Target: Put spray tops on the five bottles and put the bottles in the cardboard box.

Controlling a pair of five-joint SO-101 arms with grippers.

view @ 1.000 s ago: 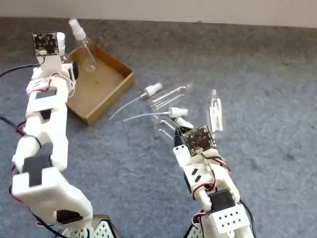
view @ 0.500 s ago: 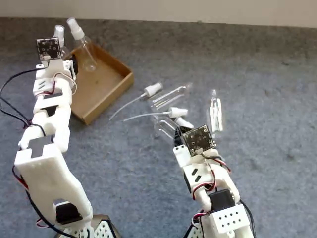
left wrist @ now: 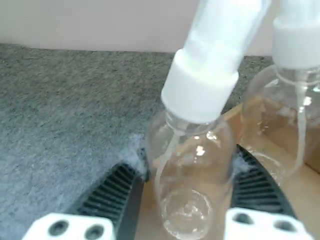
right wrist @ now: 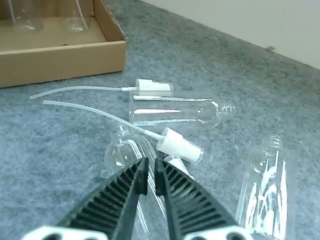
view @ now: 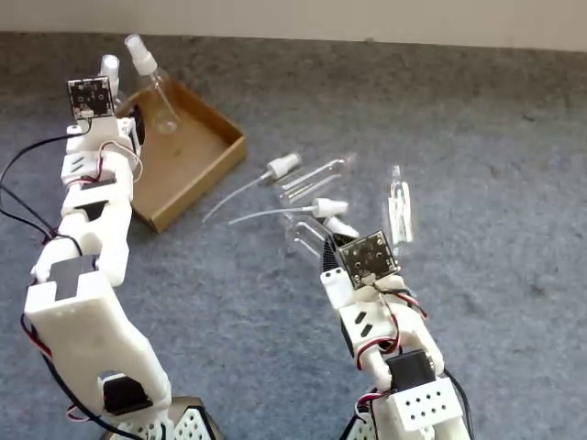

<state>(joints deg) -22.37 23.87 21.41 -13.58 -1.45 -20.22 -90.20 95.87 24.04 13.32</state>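
1 bottle (left wrist: 192, 150) in left end effector (left wrist: 189, 167).

Seemingly a small robotics lab or hobby bench — a grey carpet-like surface (view: 495, 119) meets a plain pale wall (view: 367, 16) at its far edge, with two white plastic arms (view: 87, 247) mounted at its near edge.

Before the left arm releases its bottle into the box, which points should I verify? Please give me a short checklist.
1. Left gripper grips the held bottle: ok, it presses the glass from both sides.
2. Spray top sits on the held bottle: ok.
3. Bottle base is over the box floor: ok.
4. Held bottle is upright: not ok, it leans toward the second bottle.
5. Right gripper is clear of the box: ok, shut and empty above the loose bottles.
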